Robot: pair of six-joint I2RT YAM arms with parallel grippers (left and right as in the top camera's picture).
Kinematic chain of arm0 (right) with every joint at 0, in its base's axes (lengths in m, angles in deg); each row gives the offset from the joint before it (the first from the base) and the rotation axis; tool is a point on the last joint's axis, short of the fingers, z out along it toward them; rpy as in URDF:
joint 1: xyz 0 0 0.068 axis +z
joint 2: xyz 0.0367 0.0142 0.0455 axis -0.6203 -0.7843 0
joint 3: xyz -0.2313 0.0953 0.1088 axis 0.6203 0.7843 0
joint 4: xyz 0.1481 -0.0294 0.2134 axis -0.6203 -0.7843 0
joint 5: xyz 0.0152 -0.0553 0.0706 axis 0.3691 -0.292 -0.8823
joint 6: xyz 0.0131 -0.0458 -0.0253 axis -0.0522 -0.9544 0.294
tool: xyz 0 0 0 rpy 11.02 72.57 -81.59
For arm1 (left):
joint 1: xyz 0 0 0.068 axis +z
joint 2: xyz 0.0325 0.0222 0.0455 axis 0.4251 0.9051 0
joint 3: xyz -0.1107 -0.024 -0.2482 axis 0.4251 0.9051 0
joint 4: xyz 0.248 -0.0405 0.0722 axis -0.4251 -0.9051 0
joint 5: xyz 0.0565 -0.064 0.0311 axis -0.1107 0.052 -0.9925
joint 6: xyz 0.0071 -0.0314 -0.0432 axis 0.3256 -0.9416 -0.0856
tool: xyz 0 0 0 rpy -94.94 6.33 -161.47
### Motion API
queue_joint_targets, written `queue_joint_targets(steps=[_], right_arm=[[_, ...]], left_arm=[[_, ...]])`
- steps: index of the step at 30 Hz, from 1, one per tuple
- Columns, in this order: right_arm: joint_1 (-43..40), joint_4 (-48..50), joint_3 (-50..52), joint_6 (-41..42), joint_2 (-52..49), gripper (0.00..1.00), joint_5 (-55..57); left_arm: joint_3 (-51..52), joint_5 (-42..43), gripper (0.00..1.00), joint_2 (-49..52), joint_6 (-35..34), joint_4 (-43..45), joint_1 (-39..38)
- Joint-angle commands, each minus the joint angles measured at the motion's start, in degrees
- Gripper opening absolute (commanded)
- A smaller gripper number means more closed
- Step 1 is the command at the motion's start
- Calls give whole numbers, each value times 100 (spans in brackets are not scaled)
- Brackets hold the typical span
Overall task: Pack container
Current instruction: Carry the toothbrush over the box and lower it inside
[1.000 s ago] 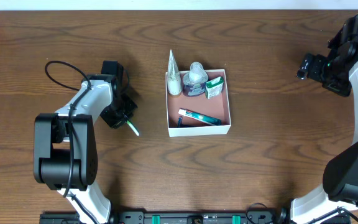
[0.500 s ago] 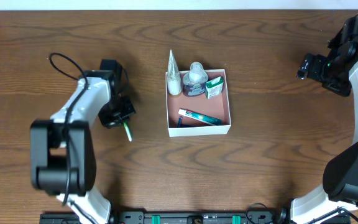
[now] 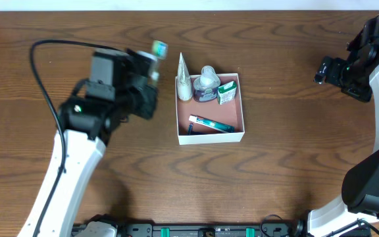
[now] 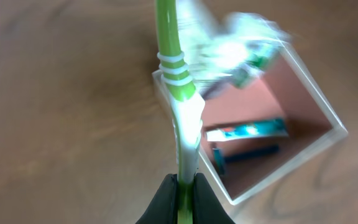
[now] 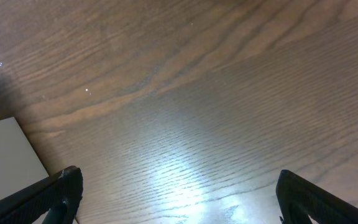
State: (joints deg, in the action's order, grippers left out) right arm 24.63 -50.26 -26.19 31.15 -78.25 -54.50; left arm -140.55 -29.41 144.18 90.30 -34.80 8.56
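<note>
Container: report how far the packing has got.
Done: the container holds a white cone-shaped tube, a bottle, a green packet and a toothpaste tube. In hand: the left gripper is shut on a green toothbrush, raised near the container's left side. Left: drop the toothbrush in, seemingly the last loose item. The right gripper is open, far off.

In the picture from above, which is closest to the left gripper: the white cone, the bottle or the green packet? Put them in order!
From the left gripper, overhead view:
1. white cone, at the container's left wall.
2. bottle, middle of the back row.
3. green packet, back right corner.
</note>
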Motion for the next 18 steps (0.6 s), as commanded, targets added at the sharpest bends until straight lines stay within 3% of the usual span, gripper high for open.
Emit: queue_joint_targets(steps=[1,6,18], right_arm=[[-26,-2,-98,22,94,99,15],[-26,-2,-98,22,94,99,15],[-26,-2,-98,22,94,99,15]], left_arm=[[-72,118,6,-70,1781,7,-540],[-28,114,6,168,2758,20,-1250],[-11,-905,6,1467,3805,144,-1950]])
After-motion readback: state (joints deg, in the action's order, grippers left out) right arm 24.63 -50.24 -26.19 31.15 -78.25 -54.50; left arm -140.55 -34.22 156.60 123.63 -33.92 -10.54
